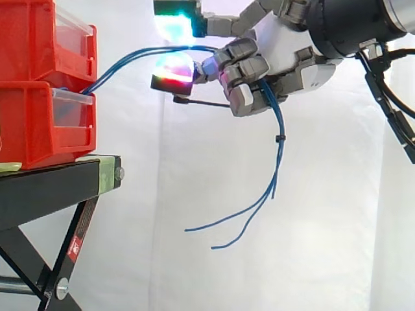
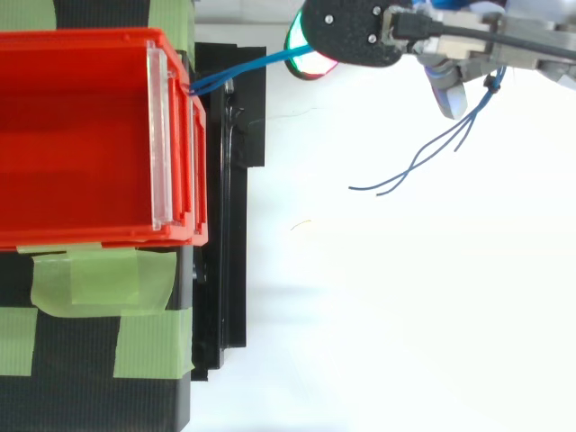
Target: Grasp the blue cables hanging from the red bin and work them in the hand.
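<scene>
Thin blue cables [image 1: 130, 57] run from the gap between the two stacked red bins [image 1: 45, 84] rightwards into my hand [image 1: 285, 61]. My fingers are curled round the bundle, with the glowing pads [image 1: 174, 68] pointing toward the bins. Below the hand the cables [image 1: 280, 146] hang down, held together by a small black tie, and their loose ends fan out to the lower left. From above, the cables [image 2: 238, 72] leave the front of the red bin [image 2: 81, 135] and pass under the hand [image 2: 450, 45]; the free ends [image 2: 423, 162] trail below it.
The bins stand on a black stand [image 1: 58, 188] with crossed legs, its top marked with green tape [image 2: 99, 279]. A white curtain hangs behind everything. The arm comes in from the upper right.
</scene>
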You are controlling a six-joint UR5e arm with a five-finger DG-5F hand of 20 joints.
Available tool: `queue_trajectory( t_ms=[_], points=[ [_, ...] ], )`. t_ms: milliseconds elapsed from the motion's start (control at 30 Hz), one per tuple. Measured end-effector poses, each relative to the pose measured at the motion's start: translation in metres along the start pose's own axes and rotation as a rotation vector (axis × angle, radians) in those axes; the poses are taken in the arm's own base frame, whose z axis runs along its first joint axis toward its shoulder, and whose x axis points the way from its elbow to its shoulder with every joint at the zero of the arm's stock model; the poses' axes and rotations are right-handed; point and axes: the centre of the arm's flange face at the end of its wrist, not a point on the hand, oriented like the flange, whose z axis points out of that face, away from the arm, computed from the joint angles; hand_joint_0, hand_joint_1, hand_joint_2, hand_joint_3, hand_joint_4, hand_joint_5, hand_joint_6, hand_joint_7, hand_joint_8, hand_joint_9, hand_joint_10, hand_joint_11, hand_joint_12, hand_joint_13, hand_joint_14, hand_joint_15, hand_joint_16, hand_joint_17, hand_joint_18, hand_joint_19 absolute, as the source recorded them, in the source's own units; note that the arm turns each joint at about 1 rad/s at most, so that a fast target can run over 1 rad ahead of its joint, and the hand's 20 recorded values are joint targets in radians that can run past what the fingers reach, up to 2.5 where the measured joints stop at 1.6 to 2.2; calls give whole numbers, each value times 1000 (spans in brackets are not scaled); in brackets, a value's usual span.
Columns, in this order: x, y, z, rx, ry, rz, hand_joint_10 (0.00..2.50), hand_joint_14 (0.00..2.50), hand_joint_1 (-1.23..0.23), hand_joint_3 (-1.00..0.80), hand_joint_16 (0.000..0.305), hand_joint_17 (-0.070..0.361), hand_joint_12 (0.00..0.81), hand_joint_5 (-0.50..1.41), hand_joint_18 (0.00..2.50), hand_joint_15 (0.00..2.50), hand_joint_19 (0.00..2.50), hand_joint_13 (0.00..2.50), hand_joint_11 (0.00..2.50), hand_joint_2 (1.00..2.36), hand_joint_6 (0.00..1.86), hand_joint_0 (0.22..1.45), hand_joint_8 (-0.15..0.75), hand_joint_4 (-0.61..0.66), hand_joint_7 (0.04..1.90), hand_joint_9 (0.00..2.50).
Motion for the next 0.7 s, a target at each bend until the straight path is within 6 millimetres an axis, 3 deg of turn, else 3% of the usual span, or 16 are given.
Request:
queue_trajectory(
  t_ms=[167,333,567,700],
  points=[
    [2,3,0,-4,2,3,2500,2500,-684,-773,60,134,522,130,1199,1889,1374,833,2500,1009,708,934,511,250,1119,782],
    [3,3,-1,-4,4,4,2500,2500,-708,-589,60,134,522,7,1199,1889,1374,833,2500,1015,1009,963,511,220,1013,782],
    [3,3,-1,-5,5,6,2500,2500,-699,-311,60,134,522,-44,1199,1889,1374,833,2500,1021,1156,956,511,183,968,782],
    [3,3,-1,-5,5,6,2500,2500,-694,-340,60,134,522,-63,1199,1889,1374,833,2500,1020,1168,978,511,180,947,782]
  ],
)
